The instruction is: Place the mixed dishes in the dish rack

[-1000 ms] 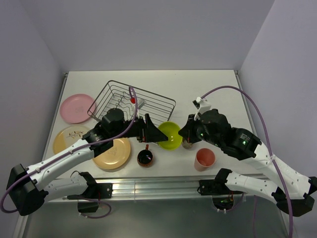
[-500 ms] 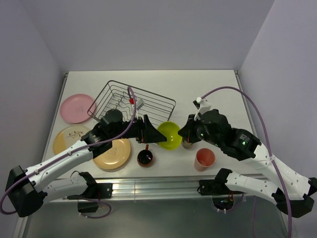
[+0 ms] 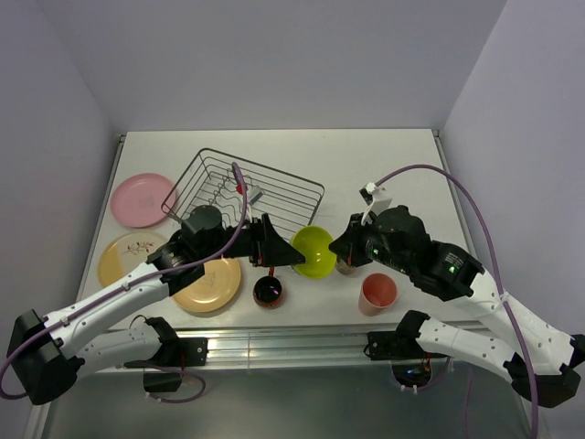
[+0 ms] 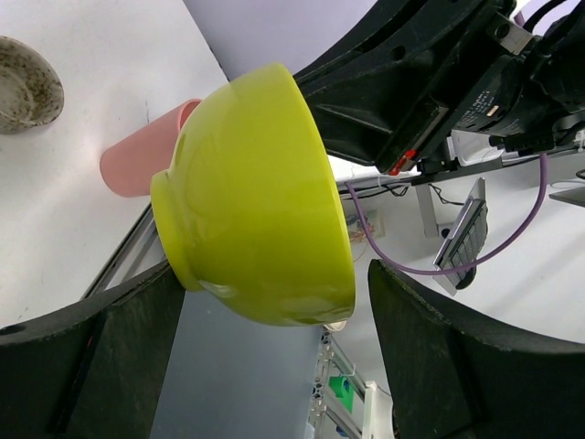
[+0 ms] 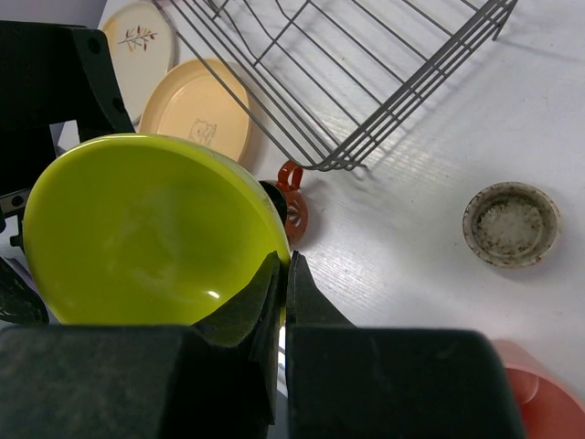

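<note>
Lime-green bowl (image 3: 313, 251) hangs tilted just beside the dish rack (image 3: 265, 169), its rim pinched in our right gripper (image 5: 282, 265), while our left gripper (image 4: 274, 274) stands spread around it, unclamped. The rack holds nothing yet, so we judge the task barely begun. The pink plate (image 3: 142, 198), cream plate (image 3: 128, 256), tan-orange plate (image 3: 208, 283), red mug (image 3: 268, 291), grey-beige cup (image 5: 510, 223) and tumbler (image 3: 377, 293) all wait on the table (image 3: 384, 155).

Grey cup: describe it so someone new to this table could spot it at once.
From the wire dish rack, look off its near right corner. The cup stands upright on the table beside the pink tumbler. It alone is dull grey-beige with a speckled inside.
</note>
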